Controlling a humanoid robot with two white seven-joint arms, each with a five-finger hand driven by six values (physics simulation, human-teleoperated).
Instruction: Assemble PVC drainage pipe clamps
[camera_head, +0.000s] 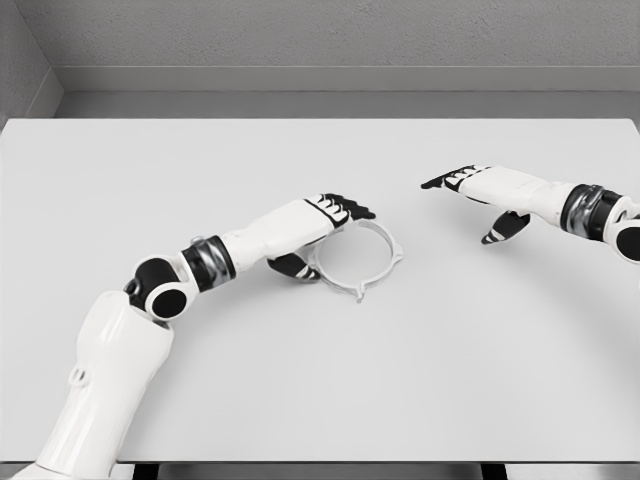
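Observation:
A white ring-shaped pipe clamp with small tabs on its rim lies flat on the white table, just right of the middle. My left hand is over the ring's upper left edge. Its black-tipped fingers stretch out straight above the rim and its thumb sits low beside the ring's left side. I cannot tell whether it touches the ring. My right hand hovers to the right of the ring, well apart from it, with its fingers spread and nothing in it.
The table's back edge meets a grey wall at the top. Dark gaps show below the table's front edge.

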